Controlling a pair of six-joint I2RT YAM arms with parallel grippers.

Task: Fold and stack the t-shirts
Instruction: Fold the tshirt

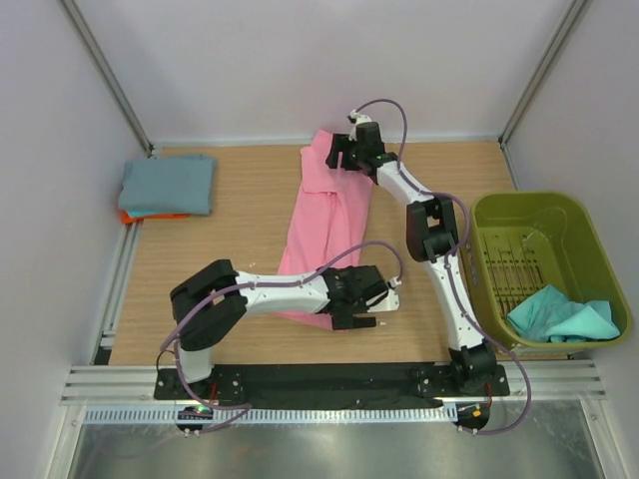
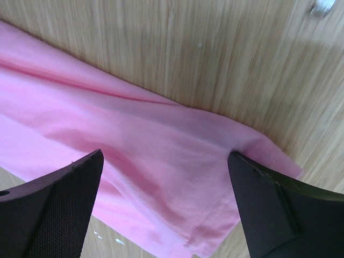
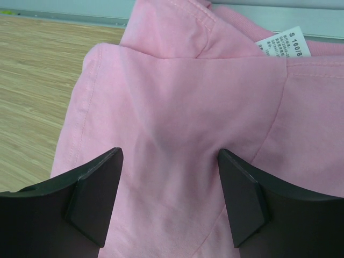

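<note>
A bright pink t-shirt lies lengthwise in a narrow strip on the wooden table. My left gripper is at its near hem, open wide, both fingertips down on the cloth with the hem corner between them. At the far end my right gripper also stands open over the collar, its fingers pressing on the pink t-shirt below the white size label. Neither jaw pair has closed on cloth. A folded grey-blue t-shirt rests on an orange one at the far left.
An olive-green plastic basket stands at the right edge of the table with a crumpled teal t-shirt in its near end. White walls and metal frame posts enclose the back and sides.
</note>
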